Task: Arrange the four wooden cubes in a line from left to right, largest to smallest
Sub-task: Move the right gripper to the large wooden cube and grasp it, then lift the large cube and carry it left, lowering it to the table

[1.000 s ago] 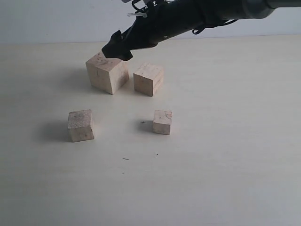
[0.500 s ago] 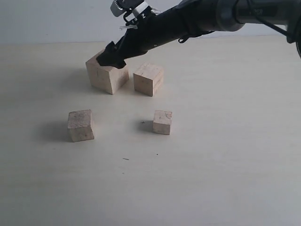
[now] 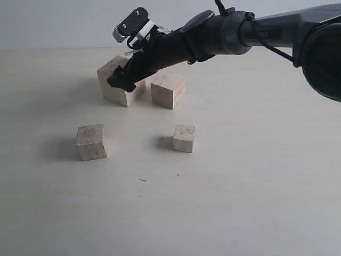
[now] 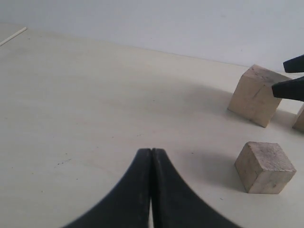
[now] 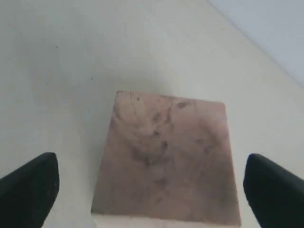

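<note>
Four pale wooden cubes stand on the table. The largest cube (image 3: 116, 89) (image 5: 166, 142) (image 4: 254, 95) is at the back left, and the second-largest cube (image 3: 168, 88) stands just right of it. In front are the third cube (image 3: 91, 142) (image 4: 264, 167) at the left and the smallest cube (image 3: 184, 138) at the right. My right gripper (image 3: 123, 79) (image 5: 152, 190) is open, lowered over the largest cube with a finger on either side and a gap at each. My left gripper (image 4: 151, 153) is shut and empty, low over bare table apart from the cubes.
The pale tabletop (image 3: 256, 176) stretches around the cubes, with a light wall behind it. The right arm (image 3: 229, 34) reaches in from the upper right, above the second-largest cube. The right gripper's dark fingertips (image 4: 290, 88) show at the largest cube in the left wrist view.
The right gripper has come down and slightly left, from above the largest cube's back edge to straddling it. None of the cubes has moved.
</note>
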Controlling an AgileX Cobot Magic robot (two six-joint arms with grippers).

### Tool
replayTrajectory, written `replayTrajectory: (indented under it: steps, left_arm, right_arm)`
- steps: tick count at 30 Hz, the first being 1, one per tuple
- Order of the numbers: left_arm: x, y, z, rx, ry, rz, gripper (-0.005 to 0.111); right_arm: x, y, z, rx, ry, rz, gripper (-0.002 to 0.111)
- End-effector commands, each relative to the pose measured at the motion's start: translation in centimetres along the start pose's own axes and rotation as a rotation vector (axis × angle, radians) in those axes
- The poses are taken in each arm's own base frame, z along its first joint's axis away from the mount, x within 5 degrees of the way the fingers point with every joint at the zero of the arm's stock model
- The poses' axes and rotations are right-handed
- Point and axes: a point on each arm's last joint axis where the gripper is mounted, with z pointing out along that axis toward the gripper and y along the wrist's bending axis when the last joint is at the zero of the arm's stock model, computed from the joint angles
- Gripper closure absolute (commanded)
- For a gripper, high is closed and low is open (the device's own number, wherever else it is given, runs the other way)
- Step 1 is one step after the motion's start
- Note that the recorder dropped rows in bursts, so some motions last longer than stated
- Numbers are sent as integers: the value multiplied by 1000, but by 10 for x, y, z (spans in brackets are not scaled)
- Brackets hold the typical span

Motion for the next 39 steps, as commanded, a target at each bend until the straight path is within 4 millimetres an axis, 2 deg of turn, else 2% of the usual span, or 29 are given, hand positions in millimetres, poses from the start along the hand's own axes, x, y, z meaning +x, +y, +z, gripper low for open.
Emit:
replayTrajectory:
  steps: [1, 4, 7, 9, 11, 12, 13, 21, 24, 27, 30, 33, 39]
  left_arm:
    - [0, 0, 0, 7, -12, 6, 107]
    - [0, 0, 0, 7, -12, 6, 107]
    - [0, 0, 0, 7, -12, 6, 107]
    - [0, 0, 0, 7, -12, 6, 107]
    - [0, 0, 0, 7, -12, 6, 107]
    - [0, 0, 0, 7, -12, 6, 107]
    - [0, 0, 0, 7, -12, 6, 107]
    - [0, 0, 0, 7, -12, 6, 107]
    - [0, 0, 0, 7, -12, 6, 107]
    - [0, 0, 0, 7, -12, 6, 107]
    - [0, 0, 0, 7, -12, 6, 107]
    - [0, 0, 0, 7, -12, 6, 107]
    - [0, 0, 0, 7, -12, 6, 107]
  right_arm:
    - [-1, -3, 11, 73, -12, -17, 4]
    - [13, -4, 25, 63, 8, 21, 4]
    - [15, -1, 27, 30, 12, 31, 7]
    - [12, 0, 25, 19, 8, 53, 28]
    - [6, 4, 19, -24, 7, 73, 75]
    - [1, 8, 15, -61, 18, 57, 104]
    - [-3, 10, 10, -86, 24, 47, 107]
    - [-42, 28, -24, -275, -44, 25, 108]
    - [-55, 44, -29, -357, -88, 1, 108]
    - [-61, 69, -25, -434, -109, -66, 108]
    - [-69, 115, -13, -504, -142, -260, 108]
    - [-64, 142, 5, -530, -163, -311, 108]
    - [-44, 148, 32, -554, -133, -321, 108]
